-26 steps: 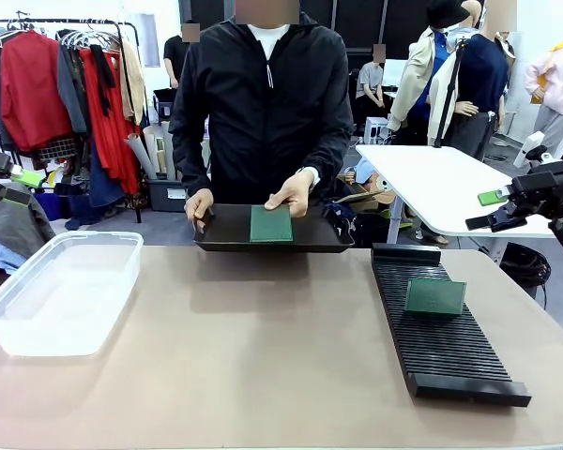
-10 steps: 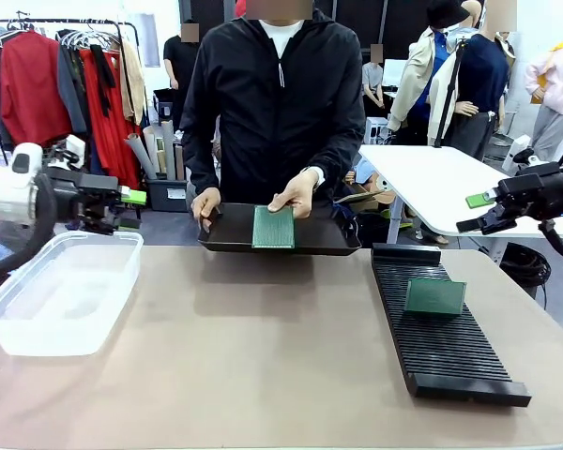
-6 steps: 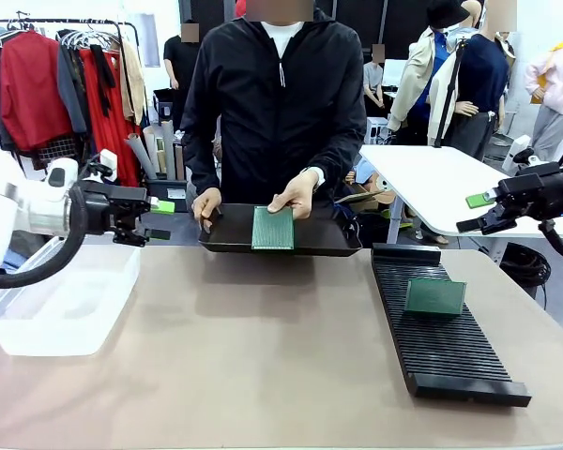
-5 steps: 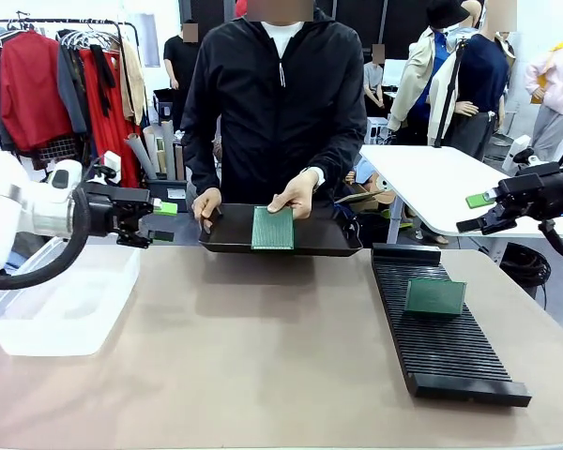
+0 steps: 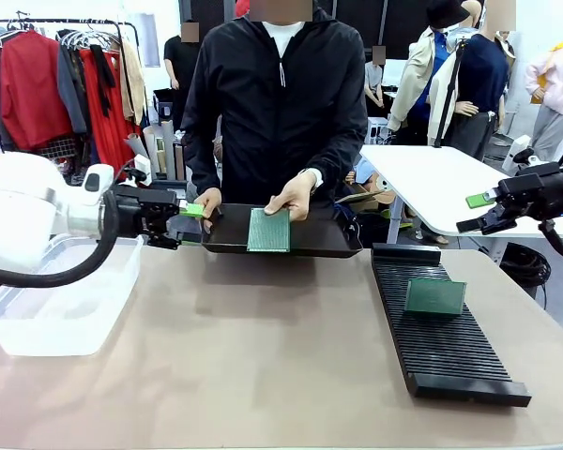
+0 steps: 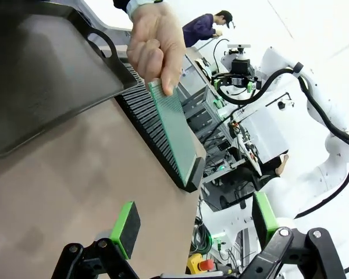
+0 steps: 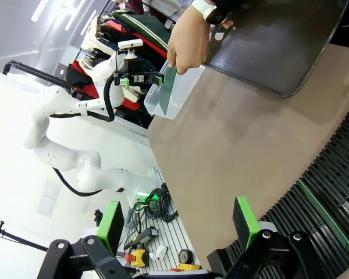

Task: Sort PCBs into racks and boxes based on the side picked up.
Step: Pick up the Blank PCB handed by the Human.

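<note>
Left claw and right claw both spread — left hovers near the PCB a hand props up, and a skewed pinch could topple it.

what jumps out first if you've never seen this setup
The person at the far side, one hand propping a green PCB up on the dark tray. The left pincer hangs open by the tray's left end. At right, another PCB stands in the long black rack; a clear tub sits at left.
</note>
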Controlling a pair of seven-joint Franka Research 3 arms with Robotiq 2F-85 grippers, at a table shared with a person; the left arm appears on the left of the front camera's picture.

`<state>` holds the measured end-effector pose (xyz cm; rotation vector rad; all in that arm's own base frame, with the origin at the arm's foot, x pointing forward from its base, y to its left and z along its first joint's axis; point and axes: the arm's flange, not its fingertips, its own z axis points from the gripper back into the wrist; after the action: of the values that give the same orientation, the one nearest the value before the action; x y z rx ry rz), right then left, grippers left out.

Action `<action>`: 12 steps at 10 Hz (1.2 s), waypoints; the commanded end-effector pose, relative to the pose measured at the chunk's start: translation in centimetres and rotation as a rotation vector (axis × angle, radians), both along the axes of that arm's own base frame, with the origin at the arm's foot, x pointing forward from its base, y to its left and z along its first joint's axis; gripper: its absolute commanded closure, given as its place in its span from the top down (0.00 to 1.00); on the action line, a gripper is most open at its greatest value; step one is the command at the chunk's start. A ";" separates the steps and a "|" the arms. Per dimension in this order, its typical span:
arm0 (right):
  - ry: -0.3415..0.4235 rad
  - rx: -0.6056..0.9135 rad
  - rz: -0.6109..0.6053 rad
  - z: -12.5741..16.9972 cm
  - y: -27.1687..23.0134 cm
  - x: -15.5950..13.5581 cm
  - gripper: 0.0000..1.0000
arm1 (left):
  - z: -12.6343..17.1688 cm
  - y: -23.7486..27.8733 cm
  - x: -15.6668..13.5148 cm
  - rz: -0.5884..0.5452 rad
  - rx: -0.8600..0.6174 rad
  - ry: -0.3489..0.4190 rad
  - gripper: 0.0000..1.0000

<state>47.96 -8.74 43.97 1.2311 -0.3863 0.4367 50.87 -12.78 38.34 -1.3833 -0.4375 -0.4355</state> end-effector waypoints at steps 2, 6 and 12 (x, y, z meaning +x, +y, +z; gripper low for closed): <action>0.000 0.006 0.005 0.2 0.0 -0.1 1.00 | -0.9 -1.4 1.8 -0.014 -0.052 0.017 1.00; 0.000 0.006 0.005 0.2 0.0 -0.1 1.00 | -1.6 -4.3 2.6 -0.073 -0.143 0.048 1.00; 0.000 0.006 0.005 0.2 0.0 -0.1 1.00 | -2.8 -8.8 2.1 -0.145 -0.167 0.072 1.00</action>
<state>47.96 -8.74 43.97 1.2312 -0.3862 0.4367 52.16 -21.09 35.28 -1.5573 -0.3053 -0.4891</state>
